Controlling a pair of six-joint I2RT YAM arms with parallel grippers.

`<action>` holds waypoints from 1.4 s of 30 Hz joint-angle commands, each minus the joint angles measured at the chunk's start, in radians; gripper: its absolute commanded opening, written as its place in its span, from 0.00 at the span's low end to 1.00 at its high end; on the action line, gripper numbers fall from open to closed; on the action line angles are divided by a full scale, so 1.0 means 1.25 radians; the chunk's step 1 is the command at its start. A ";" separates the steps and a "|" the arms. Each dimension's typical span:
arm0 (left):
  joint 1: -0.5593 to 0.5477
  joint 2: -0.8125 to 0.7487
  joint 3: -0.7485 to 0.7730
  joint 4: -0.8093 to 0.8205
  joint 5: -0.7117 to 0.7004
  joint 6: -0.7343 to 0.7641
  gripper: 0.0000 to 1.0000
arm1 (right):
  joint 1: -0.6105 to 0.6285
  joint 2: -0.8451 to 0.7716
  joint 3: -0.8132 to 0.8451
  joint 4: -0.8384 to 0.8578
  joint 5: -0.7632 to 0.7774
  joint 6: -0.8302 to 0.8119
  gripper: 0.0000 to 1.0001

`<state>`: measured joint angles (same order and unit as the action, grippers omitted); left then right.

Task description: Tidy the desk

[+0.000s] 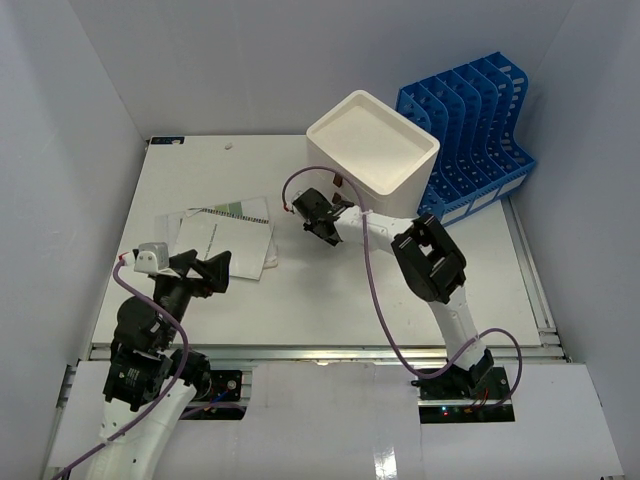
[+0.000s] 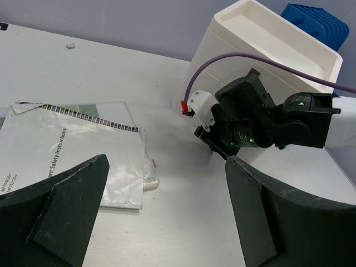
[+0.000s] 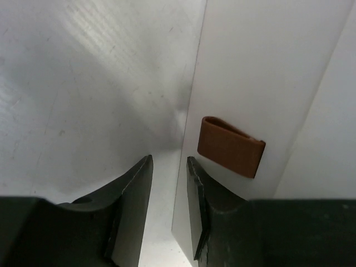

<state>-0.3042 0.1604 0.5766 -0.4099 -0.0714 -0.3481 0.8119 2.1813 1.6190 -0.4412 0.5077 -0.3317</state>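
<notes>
Large flat white worktop lies beneath both hands; I judge it rigid, heavy, offering no hold. My right hand, slightly parted and empty, has the white drawer box's brown tab just ahead-right; my left hand gapes wide, empty.

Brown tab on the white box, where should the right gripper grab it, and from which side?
Best to pinch the brown tab across its flat faces, coming straight at the front of the white box. It is a thin loop standing out from that face.
</notes>
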 commanded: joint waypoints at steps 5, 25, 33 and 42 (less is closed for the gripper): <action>0.002 0.034 -0.006 -0.005 0.027 0.011 0.98 | -0.018 -0.234 -0.032 -0.218 -0.746 -0.278 0.90; 0.032 0.600 0.046 0.016 0.153 -0.312 0.97 | -0.151 -0.662 -0.336 -0.097 -1.012 -0.308 0.90; 0.038 0.581 -0.049 0.024 -0.005 -0.730 0.82 | -0.165 -0.738 -0.442 -0.044 -1.018 -0.305 0.90; 0.045 0.729 -0.048 0.055 -0.038 -0.756 0.75 | -0.183 -0.760 -0.442 -0.043 -1.040 -0.301 0.90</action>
<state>-0.2546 1.0352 0.5071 -0.3638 -0.0742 -1.2203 0.5954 1.2540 1.0653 -0.5249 -0.7532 -0.7109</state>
